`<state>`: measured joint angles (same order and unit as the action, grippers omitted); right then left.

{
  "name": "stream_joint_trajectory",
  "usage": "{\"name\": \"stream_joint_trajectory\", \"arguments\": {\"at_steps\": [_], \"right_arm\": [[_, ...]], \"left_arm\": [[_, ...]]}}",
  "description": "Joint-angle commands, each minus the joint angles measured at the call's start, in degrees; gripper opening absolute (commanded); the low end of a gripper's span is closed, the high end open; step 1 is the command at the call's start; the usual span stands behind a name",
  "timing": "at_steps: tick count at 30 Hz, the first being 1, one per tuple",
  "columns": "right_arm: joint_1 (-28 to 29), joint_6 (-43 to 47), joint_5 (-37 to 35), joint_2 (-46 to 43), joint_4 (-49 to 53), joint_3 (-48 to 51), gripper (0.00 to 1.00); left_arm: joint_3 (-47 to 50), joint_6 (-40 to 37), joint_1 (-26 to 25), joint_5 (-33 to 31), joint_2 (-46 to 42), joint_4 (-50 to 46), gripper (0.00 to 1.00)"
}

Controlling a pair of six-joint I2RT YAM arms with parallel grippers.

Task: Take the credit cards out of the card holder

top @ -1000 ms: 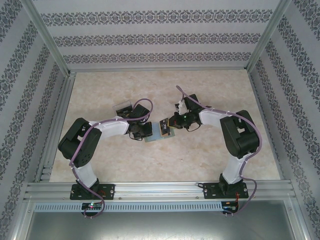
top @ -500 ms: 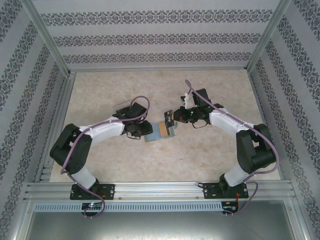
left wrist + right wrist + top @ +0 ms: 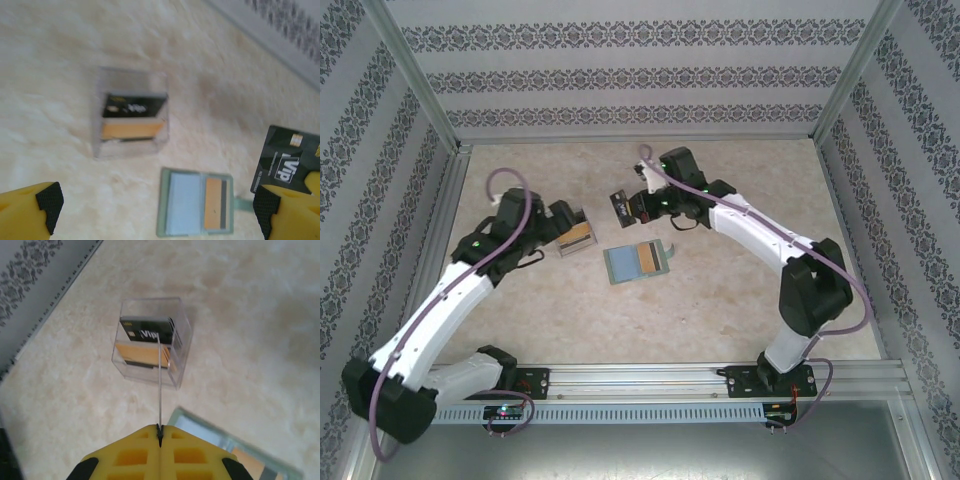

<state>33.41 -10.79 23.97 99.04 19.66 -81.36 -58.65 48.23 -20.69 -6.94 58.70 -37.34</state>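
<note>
One dark card [image 3: 619, 209] is out of the card holder [image 3: 638, 262] and in the air, pinched in the right claw [image 3: 633, 207]. From above, it hangs on the far side of the holder, near a clear tray [image 3: 577, 236]. The holder lies flat and opened out on the table [image 3: 740, 300], with a tan card [image 3: 649, 258] in its right-hand pocket. The left claw [image 3: 563, 222] sits at the tray's left side, apart from the holder. Judgement: with the first card free, the holder needs no pinning, which would explain the left arm standing off. Left wrist view: both yellow fingertips [image 3: 46, 204] stand at the bottom corners of the frame, jaws spread wide, nothing between them and nothing touched. Below lie the tray, holding more cards [image 3: 132, 131], a stack of black and a stack of orange, and the open holder. One leaf of the holder shows pale lining; the other carries the tan card with its dark stripe. The dark card, pale lettering on it, shows at the right edge. Right wrist view: the two fingers meet with no gap but the card itself, seen edge-on as a thin line running up toward the tray. The grip is at one end of the card, so it is likely bound for the tray. Tan card not yet taken; task roughly half done.
</note>
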Motion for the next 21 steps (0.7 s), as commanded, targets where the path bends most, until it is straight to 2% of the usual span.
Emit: {"name": "stream_joint_trajectory", "arguments": {"at_steps": [1,4,10,16,21], "right_arm": [[4.93,14.40,-7.61,3.14,0.78,-5.37,0.00],[8.89,24.46,-12.70,5.57,-1.65,-7.75,0.00],[13.95,41.83,-21.52,13.69,-0.31,-16.87,0.00],[15.63,55.96,-25.43,20.28,-0.60,-22.61,0.00],[15.88,63.79,-27.21,24.47,-1.08,-26.33,0.00]], "left_arm": [[0.50,-0.93,1.96,-4.95,-5.05,-5.92,0.99],[0.66,-2.68,3.37,-5.98,-7.87,-7.49,0.99],[1.34,-3.40,5.20,-8.29,-11.24,-9.95,0.99],[1.52,-3.80,5.77,-12.69,-15.07,-12.91,0.99],[2.26,-3.96,5.99,-14.77,-18.40,-14.89,0.99]]}}
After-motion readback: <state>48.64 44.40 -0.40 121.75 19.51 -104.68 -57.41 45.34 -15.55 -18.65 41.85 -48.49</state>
